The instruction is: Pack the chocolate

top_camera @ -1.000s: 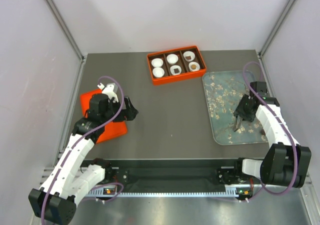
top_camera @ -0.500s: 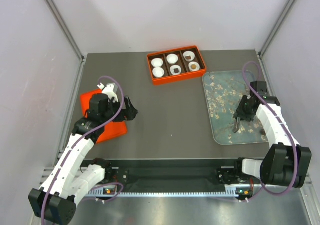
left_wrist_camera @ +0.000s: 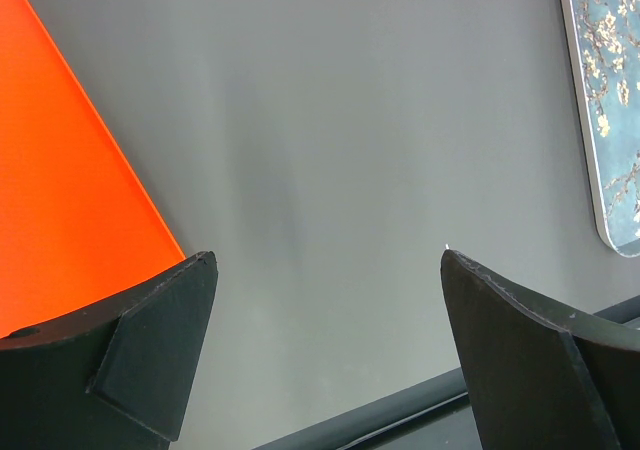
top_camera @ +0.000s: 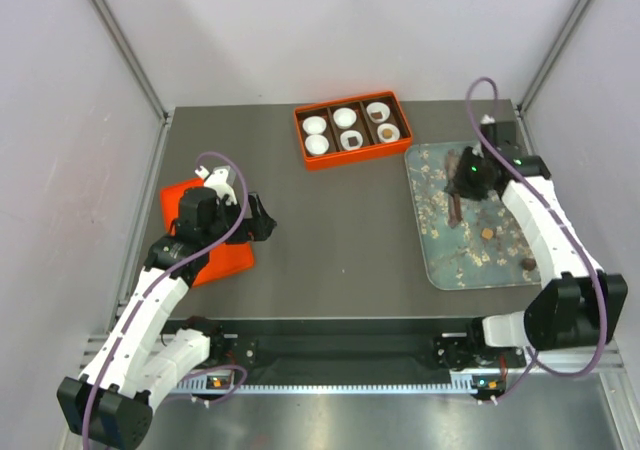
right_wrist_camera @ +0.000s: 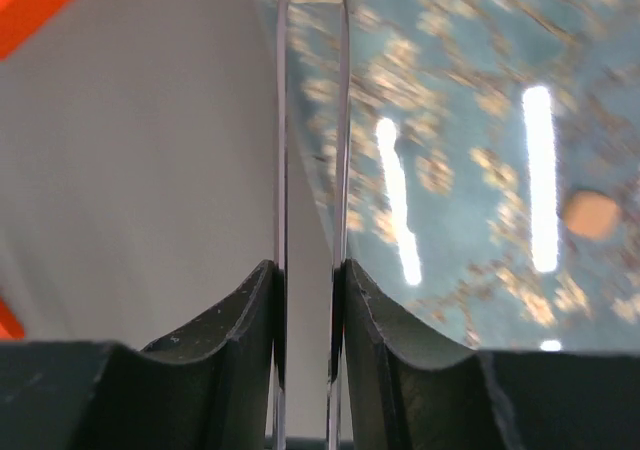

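A tan chocolate (top_camera: 487,234) and a dark one (top_camera: 527,264) lie on the grey-blue blossom tray (top_camera: 440,260). The tan one also shows in the right wrist view (right_wrist_camera: 592,213). The orange box (top_camera: 352,130) holds white paper cups; three cups have chocolate in them (top_camera: 388,132). My right gripper (top_camera: 462,182) (right_wrist_camera: 308,270) is shut on thin metal tweezers (right_wrist_camera: 281,120) over the tray's far left part. I cannot tell whether their tips hold anything. My left gripper (top_camera: 262,220) (left_wrist_camera: 327,258) is open and empty over the grey table, beside the orange lid (top_camera: 205,235).
The tray's left rim (left_wrist_camera: 610,100) shows at the right of the left wrist view, and the orange lid (left_wrist_camera: 60,170) at its left. Grey walls close in the table on three sides. The box stands at the far middle.
My right gripper moved from the tray's near middle to its far left part, with the tweezers. A tan chocolate now shows on the tray where it was. The left arm has not moved.
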Controlling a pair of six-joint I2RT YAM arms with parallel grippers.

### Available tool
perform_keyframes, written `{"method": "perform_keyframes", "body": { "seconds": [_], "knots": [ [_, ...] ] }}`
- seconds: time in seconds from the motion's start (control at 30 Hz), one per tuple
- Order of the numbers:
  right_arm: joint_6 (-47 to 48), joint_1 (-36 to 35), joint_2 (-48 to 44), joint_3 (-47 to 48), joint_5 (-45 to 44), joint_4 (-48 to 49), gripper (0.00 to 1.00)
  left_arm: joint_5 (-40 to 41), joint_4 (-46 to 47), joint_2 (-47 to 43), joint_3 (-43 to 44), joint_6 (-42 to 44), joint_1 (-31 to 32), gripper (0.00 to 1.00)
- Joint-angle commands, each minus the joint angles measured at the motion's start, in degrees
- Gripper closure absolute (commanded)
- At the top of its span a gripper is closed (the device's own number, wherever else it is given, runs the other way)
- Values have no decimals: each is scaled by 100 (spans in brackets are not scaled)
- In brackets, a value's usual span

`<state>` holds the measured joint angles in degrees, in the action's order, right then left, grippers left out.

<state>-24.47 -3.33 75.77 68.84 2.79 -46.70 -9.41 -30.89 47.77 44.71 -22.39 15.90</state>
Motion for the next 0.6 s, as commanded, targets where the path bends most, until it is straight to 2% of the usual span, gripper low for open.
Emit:
{"method": "perform_keyframes", "body": {
  "seconds": [0.0, 0.2, 0.33, 0.43, 0.57],
  "knots": [
    [-181, -964, 648, 1024, -252, 389, 73, -26, 172, -31, -15, 51, 1, 2],
    [-85, -2020, 2326, 2984, -884, 425, 73, 1, 163, -13, -15, 51, 1, 2],
    [205, -2365, 3293, 4230, -1113, 582, 72, 18, 163, -22, -15, 51, 1, 2],
    [416, -2496, 3901, 4786, -1122, 793, 71, 27, 172, -22, -15, 51, 1, 2],
    [645, -2558, 4376, 4999, -1140, 1302, 69, 27, 163, -13, -15, 51, 1, 2]
  ]
}}
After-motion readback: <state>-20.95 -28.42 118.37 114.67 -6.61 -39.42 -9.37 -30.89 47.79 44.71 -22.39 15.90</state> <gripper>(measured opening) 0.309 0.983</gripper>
